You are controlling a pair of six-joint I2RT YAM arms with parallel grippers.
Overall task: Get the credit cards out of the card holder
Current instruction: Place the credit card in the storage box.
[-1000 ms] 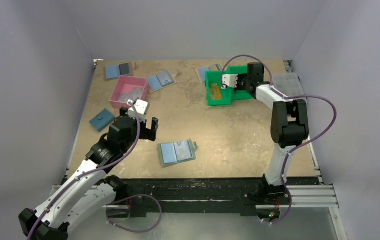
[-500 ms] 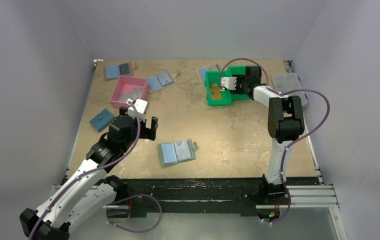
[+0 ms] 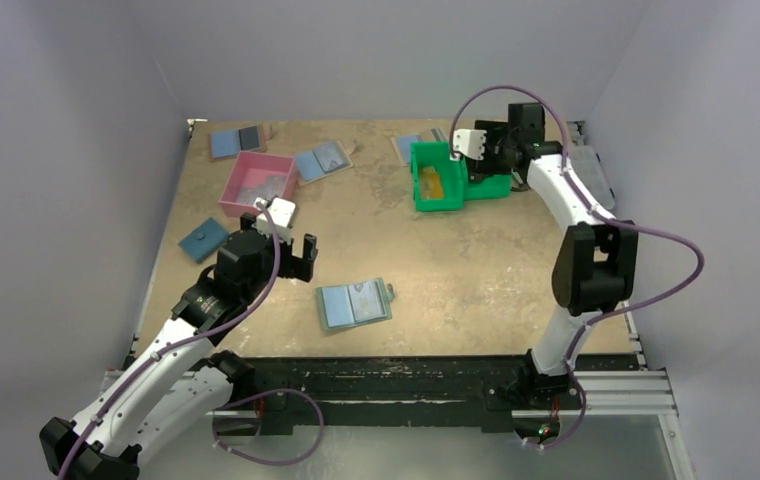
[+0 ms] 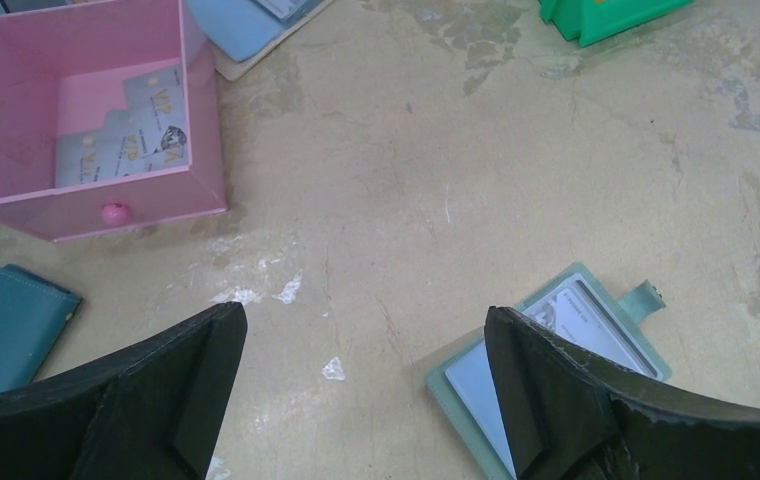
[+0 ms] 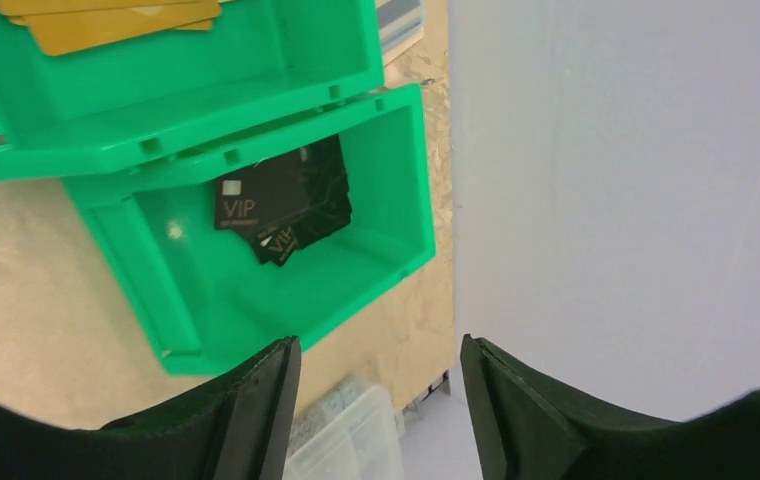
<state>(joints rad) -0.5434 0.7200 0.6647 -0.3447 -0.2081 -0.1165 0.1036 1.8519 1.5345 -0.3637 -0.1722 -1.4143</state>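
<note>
Drop-off step: right claw (image 5: 376, 360), released and empty, hangs above the green bin (image 5: 206, 110) with the credit cards (image 5: 106, 22). Next: left claw (image 4: 363, 320), also released, must reach the open card holder (image 3: 354, 303).

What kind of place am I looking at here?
Likely a robotics test cell: a left arm and right arm bolted at a scuffed table, plain white walls enclosing it, and a green bin of yellow cards.
</note>
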